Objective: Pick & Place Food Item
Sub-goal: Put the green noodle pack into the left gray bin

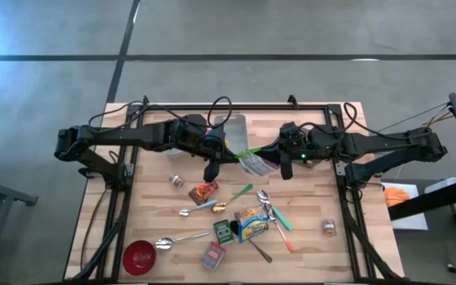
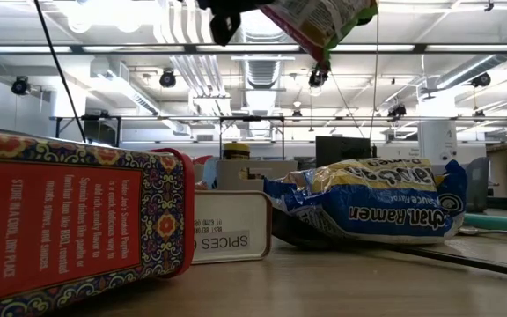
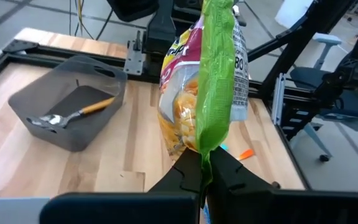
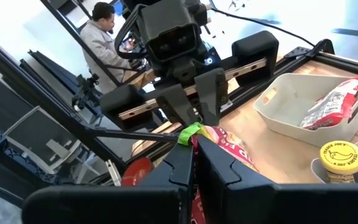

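A snack bag with a green sealed edge and orange snacks inside hangs above the table's middle, between my two grippers. My left gripper comes from the table's left and is shut on the bag's green end. My right gripper comes from the right and is shut on the other corner of that green end. In the low view the bag shows high above the table top. My left gripper pinches the green sealed edge at one end of the bag between its two fingers, coming from the table's left and slanting slightly down. The bag is lifted clear and reaches away from the fingers toward the other arm. My right gripper pinches the green sealed edge's other corner between its two fingers, about level, from the table's right. The bag spans the gap to the left gripper's fingers, clear of the table.
A white bin holding another snack bag stands at the far edge, a yellow-lidded jar beside it. A grey bin holds a spoon. Nearer lie a ramen packet, a spice tin, a red box, spoons and a red bowl.
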`<state>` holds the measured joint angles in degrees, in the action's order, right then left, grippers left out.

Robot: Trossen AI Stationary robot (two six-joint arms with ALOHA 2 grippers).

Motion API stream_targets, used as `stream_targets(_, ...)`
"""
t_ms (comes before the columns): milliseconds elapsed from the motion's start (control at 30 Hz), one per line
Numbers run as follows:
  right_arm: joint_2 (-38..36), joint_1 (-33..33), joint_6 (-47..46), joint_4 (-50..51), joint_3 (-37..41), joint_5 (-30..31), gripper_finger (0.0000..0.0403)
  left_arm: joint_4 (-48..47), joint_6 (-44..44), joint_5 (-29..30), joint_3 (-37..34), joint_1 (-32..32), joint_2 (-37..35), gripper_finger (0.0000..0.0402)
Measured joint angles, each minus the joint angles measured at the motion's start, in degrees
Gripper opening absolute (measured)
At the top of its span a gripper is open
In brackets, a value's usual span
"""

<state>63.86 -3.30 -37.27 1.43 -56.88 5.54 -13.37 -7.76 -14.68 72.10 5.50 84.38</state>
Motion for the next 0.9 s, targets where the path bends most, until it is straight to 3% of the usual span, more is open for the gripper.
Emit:
stream_targets(133, 0.0, 0.0, 0.6, 0.0, 0.0, 0.0, 0.0031, -1.3, -1.3, 0.0, 0.0, 0.0, -0.5, 0.0001)
stream_targets(333, 0.0, 0.0, 1.7, -0.3, 0.0, 0.0, 0.0132, -4.1, -1.5, 0.0, 0.0, 0.0, -2.3, 0.0)
stream_targets(567, 0.0, 0.8, 1.9, -0.8, 0.0, 0.6, 0.0233, -9.2, -8.4, 4.1, 0.1, 0.2, -4.5, 0.0)
stream_targets(900, 0.0, 1.8, 1.7, -0.5, 0.0, 5.2, 0.0276, -18.3, -16.9, 13.5, 0.0, 0.8, -8.7, 0.0)
